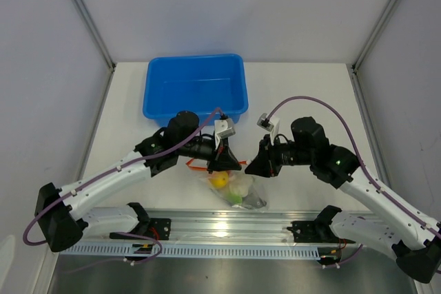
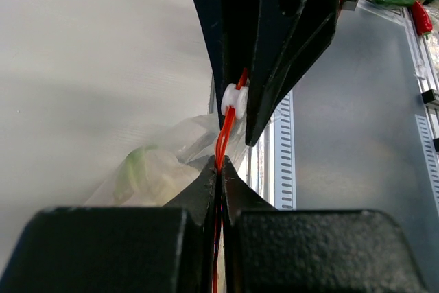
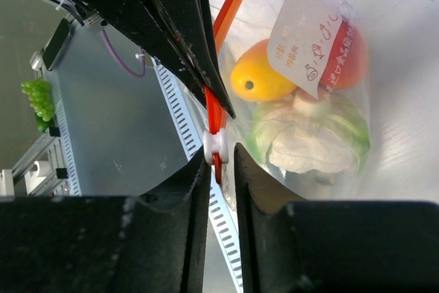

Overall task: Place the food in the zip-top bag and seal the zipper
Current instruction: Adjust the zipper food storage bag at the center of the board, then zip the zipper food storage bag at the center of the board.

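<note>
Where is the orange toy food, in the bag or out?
In the bag. In the right wrist view the orange piece sits behind the zip-top bag's clear plastic, next to the cauliflower.

One blue plastic tub (image 1: 195, 87) stands on the far side of the bench (image 1: 310, 94). There is one clear, crinkly zip-top bag (image 1: 241, 194) at the near edge. It carries one red-orange zipper strip (image 3: 218, 111), one white slider (image 3: 215, 146) and one white paper label (image 3: 305, 39).

Three toy foods show clearly inside the bag:
- one orange rounded piece (image 3: 264, 79)
- one red piece (image 3: 351, 56)
- one white cauliflower with green leaves (image 3: 309, 143)

There are two black tools, the left tool (image 2: 219, 168) and the right tool (image 3: 221, 159). One bunch of green grapes (image 3: 38, 101) and one green-and-red chilli (image 2: 420, 17) lie apart.
</note>
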`<state>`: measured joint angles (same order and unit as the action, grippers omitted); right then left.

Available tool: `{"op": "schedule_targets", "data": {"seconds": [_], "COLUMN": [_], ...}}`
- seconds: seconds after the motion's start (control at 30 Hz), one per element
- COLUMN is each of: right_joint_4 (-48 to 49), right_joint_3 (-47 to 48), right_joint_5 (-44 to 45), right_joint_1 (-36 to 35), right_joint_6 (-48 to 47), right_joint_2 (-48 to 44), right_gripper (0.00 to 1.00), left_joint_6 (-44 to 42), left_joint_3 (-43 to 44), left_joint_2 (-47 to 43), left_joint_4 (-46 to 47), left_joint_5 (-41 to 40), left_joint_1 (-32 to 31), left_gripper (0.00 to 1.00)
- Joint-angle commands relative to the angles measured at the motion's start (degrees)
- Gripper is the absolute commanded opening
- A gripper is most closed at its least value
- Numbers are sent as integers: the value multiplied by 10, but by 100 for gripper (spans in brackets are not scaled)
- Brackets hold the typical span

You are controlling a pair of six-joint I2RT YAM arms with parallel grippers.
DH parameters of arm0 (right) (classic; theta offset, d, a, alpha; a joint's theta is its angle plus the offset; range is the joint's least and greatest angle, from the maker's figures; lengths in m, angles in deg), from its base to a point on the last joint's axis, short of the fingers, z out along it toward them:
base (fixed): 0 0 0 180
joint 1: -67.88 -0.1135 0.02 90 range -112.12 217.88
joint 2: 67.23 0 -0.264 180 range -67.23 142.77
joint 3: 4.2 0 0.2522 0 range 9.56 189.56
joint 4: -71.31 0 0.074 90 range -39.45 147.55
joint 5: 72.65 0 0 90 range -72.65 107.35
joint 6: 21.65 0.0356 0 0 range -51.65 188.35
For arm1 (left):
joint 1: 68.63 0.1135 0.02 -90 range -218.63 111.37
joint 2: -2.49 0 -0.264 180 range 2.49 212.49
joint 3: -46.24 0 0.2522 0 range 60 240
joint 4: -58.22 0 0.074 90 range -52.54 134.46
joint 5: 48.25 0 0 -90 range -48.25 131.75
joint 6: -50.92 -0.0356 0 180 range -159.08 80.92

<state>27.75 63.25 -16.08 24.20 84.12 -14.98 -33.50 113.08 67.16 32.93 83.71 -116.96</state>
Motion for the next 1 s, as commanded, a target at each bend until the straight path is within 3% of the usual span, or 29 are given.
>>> {"op": "schedule_targets", "data": {"seconds": [0.0,0.3,0.4,0.5,0.6,0.63,0.67,0.77,0.97], "right_joint_4": [11,11,14,26,38,39,40,40,45], "right_joint_3": [10,0,-3,-10,-16,-17,-17,-16,-14], "right_joint_5": [11,-3,-9,-17,-30,-30,-29,-26,-33], "right_joint_1": [4,11,11,11,11,11,11,11,11], "right_joint_6": [1,3,4,8,10,13,12,11,8], "right_joint_2": [-1,-8,-8,-11,-13,-15,-16,-17,-17], "right_gripper": [23,26,20,0,0,0,0,0,0], "left_joint_6": [-3,-3,-2,-1,-3,-2,-2,4,12], "left_joint_3": [-5,-10,-10,-11,-11,-8,-6,5,50], "left_joint_2": [-23,-29,-30,-30,-31,-30,-30,-29,1], "left_joint_4": [14,16,17,19,19,18,18,25,28], "left_joint_5": [0,1,1,6,9,8,13,25,69], "left_joint_1": [3,5,7,7,8,7,9,9,9], "left_gripper": [1,1,1,1,1,4,17,41,54]}}
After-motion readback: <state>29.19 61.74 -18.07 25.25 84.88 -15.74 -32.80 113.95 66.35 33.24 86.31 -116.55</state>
